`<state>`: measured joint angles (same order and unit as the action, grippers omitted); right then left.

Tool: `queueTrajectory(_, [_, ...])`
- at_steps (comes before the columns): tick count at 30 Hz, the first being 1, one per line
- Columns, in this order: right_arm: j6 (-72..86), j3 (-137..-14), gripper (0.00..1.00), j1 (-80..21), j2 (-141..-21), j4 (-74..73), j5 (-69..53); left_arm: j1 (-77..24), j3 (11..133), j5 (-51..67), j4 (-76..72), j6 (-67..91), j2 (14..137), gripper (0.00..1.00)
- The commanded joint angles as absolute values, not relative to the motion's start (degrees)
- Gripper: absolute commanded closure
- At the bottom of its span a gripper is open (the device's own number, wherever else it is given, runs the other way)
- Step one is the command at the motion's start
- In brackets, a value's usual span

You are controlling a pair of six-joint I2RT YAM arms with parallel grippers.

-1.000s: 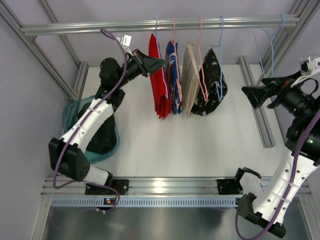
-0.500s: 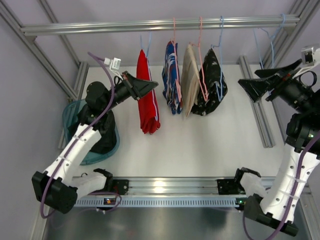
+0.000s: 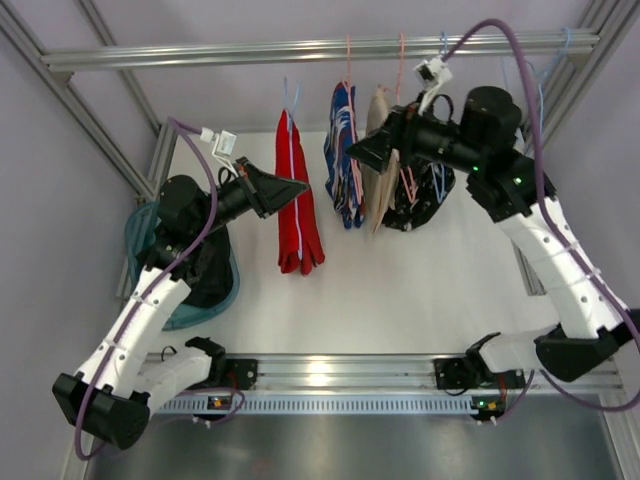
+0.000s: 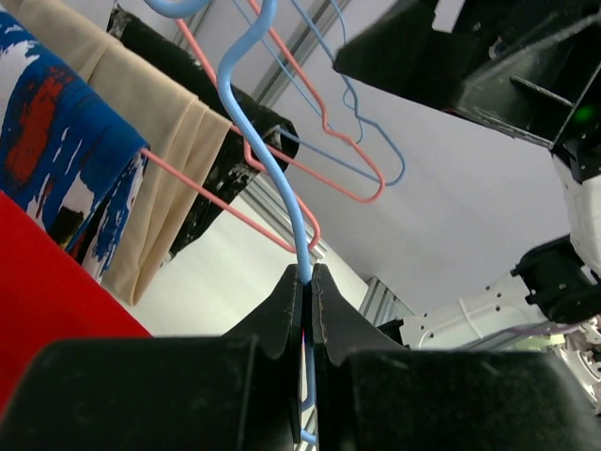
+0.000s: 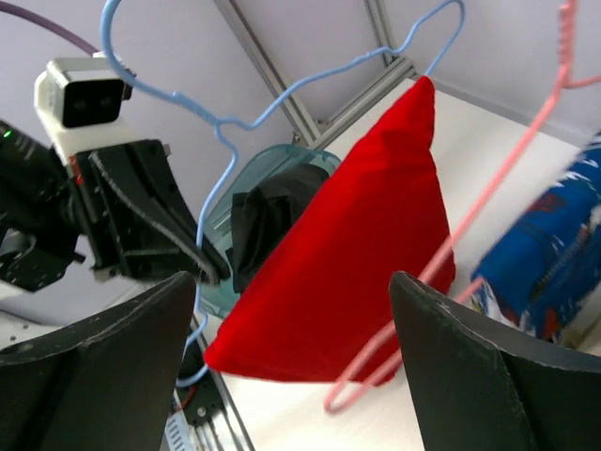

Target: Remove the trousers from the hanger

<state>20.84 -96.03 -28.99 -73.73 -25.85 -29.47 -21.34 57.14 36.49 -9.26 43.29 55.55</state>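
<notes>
The bright red trousers [image 3: 298,215] hang folded over a light blue hanger [image 3: 289,105], whose hook sits below the top rail [image 3: 200,52] and apart from it. My left gripper [image 3: 298,187] is shut on that hanger's wire; the wrist view shows the jaws [image 4: 307,274] pinching the blue wire [image 4: 268,160], with red cloth [image 4: 47,310] at lower left. My right gripper [image 3: 358,155] is open and empty, just right of the red trousers. In its wrist view the gripper [image 5: 293,282] frames the red trousers [image 5: 357,244]. The black trousers [image 3: 205,270] lie in a teal basket [image 3: 140,235].
On the rail hang a blue patterned garment [image 3: 343,165], a beige one [image 3: 378,150] and a black speckled one [image 3: 425,185] on pink and blue hangers. Empty blue hangers [image 3: 535,90] hang at far right. A pink hanger [image 5: 488,225] crosses the right wrist view.
My left gripper has pulled the blue hanger with the red trousers left and nearer, away from the other clothes. My right arm has swung from the far right to the hanging clothes.
</notes>
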Motion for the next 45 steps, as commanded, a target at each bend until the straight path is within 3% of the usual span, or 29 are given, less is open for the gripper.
queueTrajectory(1, [22.4,-102.6,0.16,-35.8,-77.5,-18.5,-20.8,-20.5,60.7,37.7,-15.7,39.1,53.0,1.00])
queueTrajectory(6, [24.5,-106.3,0.21,-43.1,-84.2,-15.6,-19.3,-20.2,62.1,37.8,-15.0,39.1,53.2,1.00])
queueTrajectory(18, [31.6,-109.4,0.38,-46.6,-93.6,-12.1,-18.5,-20.1,63.5,37.3,-15.0,40.9,53.8,1.00])
queueTrajectory(23, [35.2,-109.6,0.57,-47.0,-95.9,-10.8,-20.8,-20.1,64.2,37.2,-15.0,40.7,53.8,1.00])
queueTrajectory(24, [36.7,-109.3,0.70,-47.0,-95.9,-9.9,-21.4,-20.0,64.1,37.4,-15.0,40.5,53.6,1.00])
queueTrajectory(26, [38.5,-108.7,0.84,-47.0,-95.7,-9.1,-23.2,-20.0,63.4,37.6,-15.0,39.6,53.4,1.00])
queueTrajectory(27, [39.0,-108.6,0.97,-47.0,-95.5,-8.7,-23.6,-20.0,63.0,37.7,-15.0,39.1,53.0,1.00])
queueTrajectory(29, [39.9,-108.5,1.00,-47.0,-94.6,-8.4,-24.7,-20.0,62.1,37.4,-14.2,36.9,52.4,0.98])
queueTrajectory(31, [40.5,-108.4,1.00,-47.0,-93.5,-8.3,-25.4,-20.0,61.8,37.0,-11.8,34.6,51.6,0.92])
queueTrajectory(34, [41.7,-108.0,1.00,-46.8,-91.9,-8.3,-25.7,-20.0,60.7,35.1,-8.5,27.5,49.1,0.72])
queueTrajectory(35, [42.2,-107.8,1.00,-46.8,-91.4,-8.3,-25.6,-20.0,60.2,34.6,-7.8,25.8,47.0,0.58])
queueTrajectory(38, [43.6,-107.3,1.00,-46.7,-89.7,-8.8,-25.0,-20.0,57.7,31.1,-3.9,18.7,41.6,0.39])
queueTrajectory(40, [44.6,-107.1,1.00,-46.5,-88.7,-9.3,-24.3,-20.0,56.6,30.8,2.1,12.5,38.9,0.32])
queueTrajectory(45, [49.7,-107.8,1.00,-46.2,-88.3,-12.7,-19.3,-20.0,52.9,35.7,11.9,2.7,30.5,0.29])
